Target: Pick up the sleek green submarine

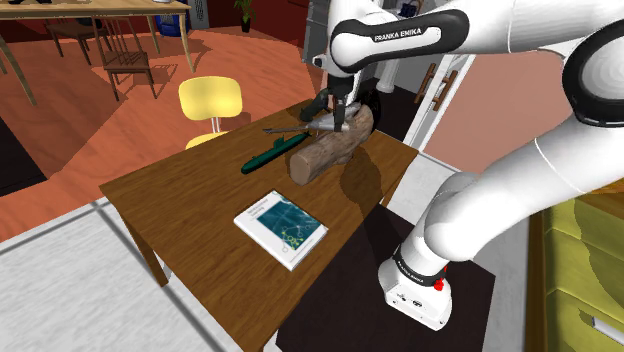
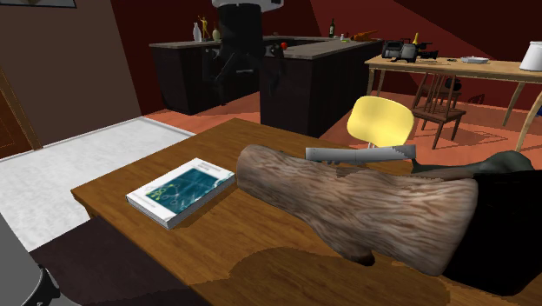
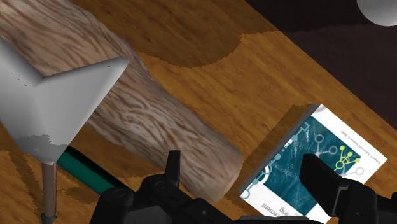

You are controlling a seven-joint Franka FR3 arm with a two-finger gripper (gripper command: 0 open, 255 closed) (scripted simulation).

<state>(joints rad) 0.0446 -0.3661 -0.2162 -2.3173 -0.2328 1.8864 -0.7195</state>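
Here, the end effector [image 1: 335, 118] hangs over the near end of a brown log [image 1: 325, 150] that lies across the middle of the wooden tabletop [image 1: 180, 200]. In the wrist view the end effector [image 3: 245, 170] has its two black fingers [image 3: 172, 170] set wide apart, with nothing clasped between them; below the gap are the cut end of the log [image 3: 146, 114] and a patch of bare tabletop [image 3: 210, 38].

The green submarine [image 1: 270, 155] lies flat on the tabletop just beside the log, on the side towards the yellow chair [image 1: 210, 100], and runs roughly parallel to the log. Whether it touches the log cannot be told. In the wrist view the submarine [image 3: 86, 168] shows as a dark green strip running out from under a grey tool [image 3: 51, 108], on the far side of the log from the book [image 3: 299, 149].

The grey tool [image 1: 288, 130] lies beyond the submarine in the shoulder view, close to the log's far end. A book [image 1: 282, 227] with a white and blue-green cover lies flat near the tabletop's front edge, apart from the log.

In the second exterior view the log [image 2: 365, 204] is in the foreground, with the book [image 2: 182, 191] to its left, the grey tool [image 2: 360, 155] just behind it and the yellow chair [image 2: 380, 120] beyond the tabletop [image 2: 217, 261].
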